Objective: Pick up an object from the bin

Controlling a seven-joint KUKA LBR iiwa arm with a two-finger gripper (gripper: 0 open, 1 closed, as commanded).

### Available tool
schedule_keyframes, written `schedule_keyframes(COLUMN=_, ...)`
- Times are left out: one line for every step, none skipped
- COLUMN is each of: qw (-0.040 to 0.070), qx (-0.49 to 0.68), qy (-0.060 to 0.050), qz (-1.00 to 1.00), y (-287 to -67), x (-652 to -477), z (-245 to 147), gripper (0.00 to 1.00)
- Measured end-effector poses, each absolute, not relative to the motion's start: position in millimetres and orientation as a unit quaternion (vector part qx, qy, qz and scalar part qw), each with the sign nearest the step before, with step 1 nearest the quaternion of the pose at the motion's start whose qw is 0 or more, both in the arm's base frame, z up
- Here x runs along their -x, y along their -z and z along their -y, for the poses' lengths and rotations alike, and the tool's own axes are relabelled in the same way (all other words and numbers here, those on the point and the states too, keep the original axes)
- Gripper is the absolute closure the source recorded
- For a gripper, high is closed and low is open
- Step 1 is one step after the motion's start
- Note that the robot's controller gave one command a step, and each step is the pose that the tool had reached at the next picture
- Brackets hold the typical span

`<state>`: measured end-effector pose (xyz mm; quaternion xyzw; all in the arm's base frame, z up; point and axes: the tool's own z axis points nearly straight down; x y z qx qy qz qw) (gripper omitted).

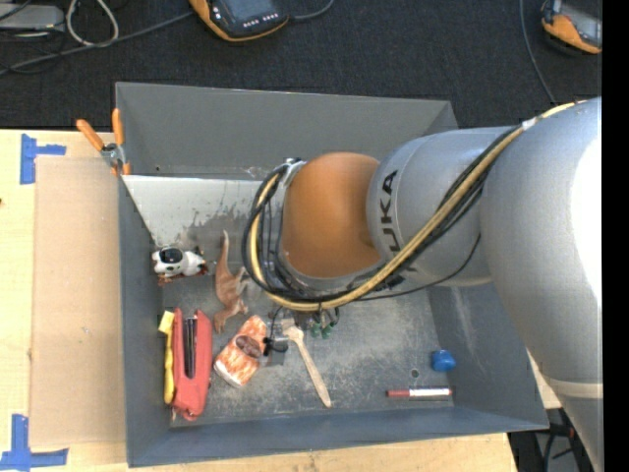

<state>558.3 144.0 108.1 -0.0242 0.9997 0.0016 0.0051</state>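
Camera view: gripper [278, 340] at lower centre of frame, touching orange-white packet [239, 359]
Jaws: opening cannot be told
Beside: wooden stick [313, 370]

Probably a robotics lab: KUKA arm [462, 205], teach pendant [236, 6], cables [84, 13].

gripper [276, 343] low beside orange-white packet [234, 364], possibly touching it
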Motion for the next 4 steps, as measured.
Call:
schedule_keyframes(qw=0.003, qx=0.027, qy=-0.001, qz=-1.000, y=-83.4, x=-542.6, z=-154.7, gripper=0.00)
schedule_keyframes(qw=0.000, qx=-0.013, qy=-0.001, qz=-1.000, y=-75.2, x=-525.6, z=-138.4, gripper=0.00)
schedule_keyframes(qw=0.000, qx=0.013, qy=-0.001, qz=-1.000, y=-69.4, x=-525.7, z=-146.6, gripper=1.00)
schedule_keyframes(qw=0.000, qx=0.013, qy=-0.001, qz=-1.000, y=-69.8, x=-525.4, z=-146.5, gripper=1.00)
